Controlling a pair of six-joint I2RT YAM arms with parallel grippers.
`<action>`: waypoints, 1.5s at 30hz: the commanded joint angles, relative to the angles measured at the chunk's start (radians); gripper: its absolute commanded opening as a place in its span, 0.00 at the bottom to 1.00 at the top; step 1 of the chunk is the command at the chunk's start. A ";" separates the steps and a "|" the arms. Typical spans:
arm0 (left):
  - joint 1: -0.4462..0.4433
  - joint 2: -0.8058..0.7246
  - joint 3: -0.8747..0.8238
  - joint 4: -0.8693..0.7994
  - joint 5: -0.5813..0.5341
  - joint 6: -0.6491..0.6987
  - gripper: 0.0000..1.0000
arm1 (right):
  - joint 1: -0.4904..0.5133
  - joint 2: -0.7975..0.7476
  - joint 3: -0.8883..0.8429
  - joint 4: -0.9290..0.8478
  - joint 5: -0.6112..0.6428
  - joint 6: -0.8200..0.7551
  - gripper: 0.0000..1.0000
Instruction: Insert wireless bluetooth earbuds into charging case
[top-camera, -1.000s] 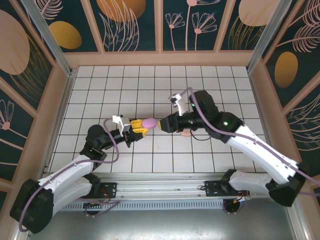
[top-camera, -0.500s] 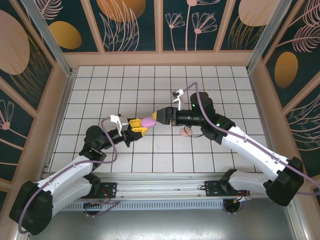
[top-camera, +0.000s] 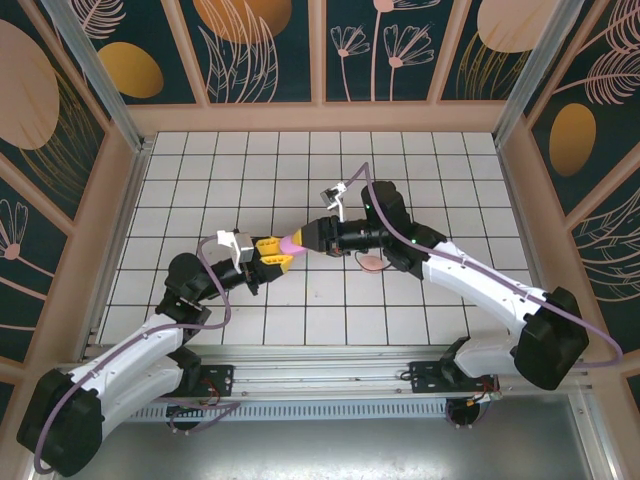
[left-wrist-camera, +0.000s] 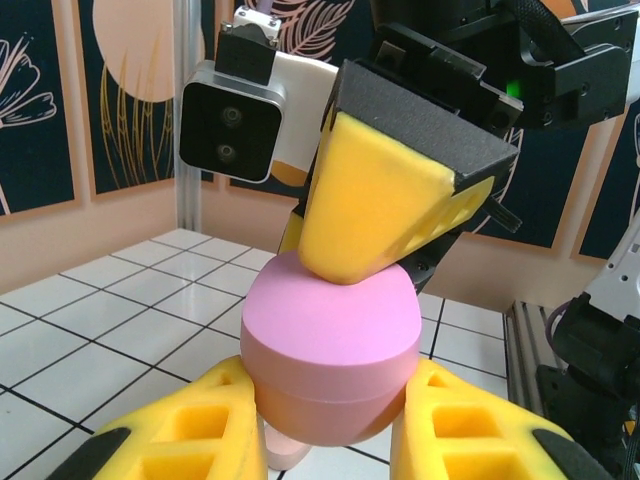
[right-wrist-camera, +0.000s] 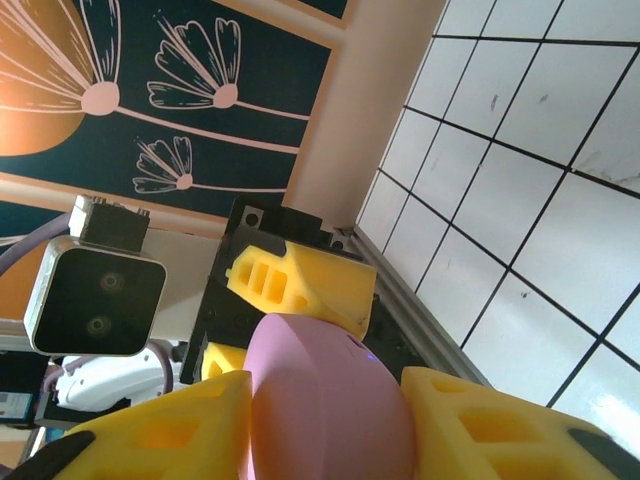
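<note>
A rounded pinkish-purple charging case hangs above the tiled floor near the middle, lid closed. My left gripper is shut on its lower half; in the left wrist view its yellow fingers flank the case. My right gripper comes from the right and is closed on the case's other end. Its yellow pad presses on the top. In the right wrist view the right gripper squeezes the case between both pads, with a left finger behind. The earbuds are out of view.
A pale pink oval thing lies on the tiles, partly under the right arm. Wooden walls ring the white tiled floor. An aluminium rail runs along the near edge by the arm bases.
My right gripper has slid left to the case, closing a little round its free end. The left gripper kept hold and barely shifted.
</note>
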 joint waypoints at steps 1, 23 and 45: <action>-0.006 -0.019 0.011 0.020 -0.037 -0.007 0.00 | 0.005 0.010 0.027 0.032 -0.084 -0.004 0.32; -0.005 -0.241 0.030 -0.426 -0.661 0.014 0.89 | -0.169 0.409 0.251 0.015 0.060 -0.074 0.13; -0.005 -0.458 -0.128 -0.582 -0.848 -0.086 0.93 | -0.205 0.993 0.584 0.024 0.097 -0.153 0.19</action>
